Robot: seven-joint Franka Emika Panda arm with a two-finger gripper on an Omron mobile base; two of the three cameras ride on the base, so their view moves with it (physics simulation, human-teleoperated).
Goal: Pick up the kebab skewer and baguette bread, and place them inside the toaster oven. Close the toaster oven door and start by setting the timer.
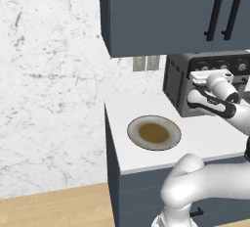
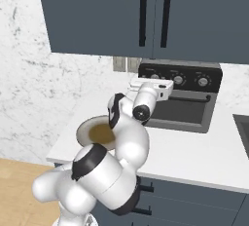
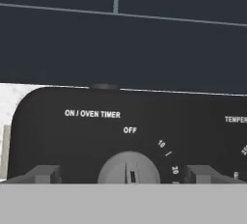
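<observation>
The toaster oven (image 2: 214, 74) stands at the back of the counter with its door (image 2: 182, 110) shut, the bar handle across the top of the glass. My gripper (image 3: 126, 175) is open right at the oven's black control panel (image 3: 72, 136). Its two fingertips (image 3: 46, 174) straddle the silver timer knob (image 3: 129, 169) under the words ON / OVEN TIMER. In the base views my hand (image 1: 205, 78) (image 2: 151, 84) covers the leftmost knob. The kebab skewer and the baguette bread are out of view.
A round grey plate (image 1: 134, 125) (image 2: 83, 128) with a brown centre lies bare on the white counter (image 1: 205, 138) left of the oven. Blue-grey wall cabinets (image 1: 161, 11) hang close above the oven. A sink edge (image 2: 241, 132) lies to the right.
</observation>
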